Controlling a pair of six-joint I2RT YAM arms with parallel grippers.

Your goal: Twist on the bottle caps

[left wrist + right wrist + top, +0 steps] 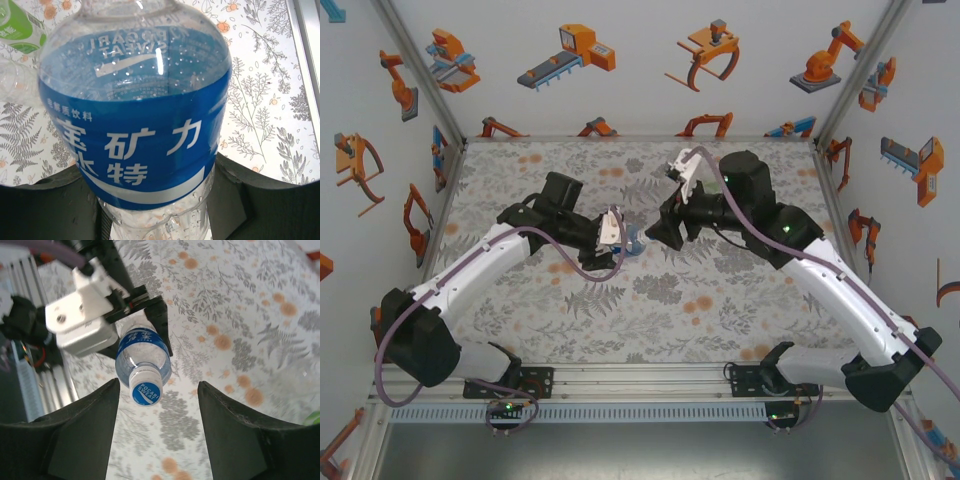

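Observation:
My left gripper [155, 212] is shut on the lower body of the blue-label bottle [135, 125], one finger on each side. It holds the bottle [632, 243] tilted above mid-table, neck toward the right arm. A white cap with a blue top [146, 389] sits on that bottle [142, 352]. My right gripper [159, 407] is open, facing the cap from a short gap, its fingers [85, 435] not touching it. In the top view the right gripper [660, 232] is just right of the bottle. The green-tinted bottle [15, 25] and the clear bottle [15, 80] lie on the table beyond.
The floral table cover [720, 290] spreads under both arms. The left gripper's white mount [80, 320] and cables are close in front of the right gripper. A metal frame rail [305, 45] runs along the table's edge.

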